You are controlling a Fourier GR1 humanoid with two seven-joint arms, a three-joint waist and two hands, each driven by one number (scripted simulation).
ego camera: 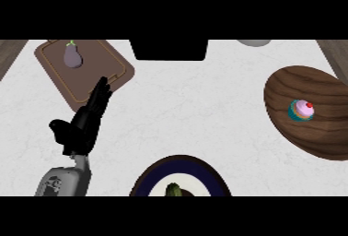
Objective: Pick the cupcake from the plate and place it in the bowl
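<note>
While my left hand (80, 123) sits at the left of the head view, its fingers are stretched out straight, pointing up the counter, with the thumb sticking out to the left, and it holds nothing. Its fingertips reach the lower right edge of a brown cutting board (102, 55) lying at an angle in the upper left. On that board, well above the fingertips, lies a purple eggplant (72, 55) with a green stem. The grey forearm (65, 182) comes in from the lower edge below the hand. I see no right hand in this view.

Further out, at the bottom centre, a dark blue plate (151, 173) with a pale inner ring is cut off by the lower edge; a small greenish thing (173, 189) sits in it, and I cannot tell what it is.

Far to the right, well apart from the hand, lies a wooden plate (319, 133). The cupcake (302, 110) stands upright on it, with pink frosting, a red cherry and a teal wrapper. The white marble counter (190, 106) lies beneath everything.
</note>
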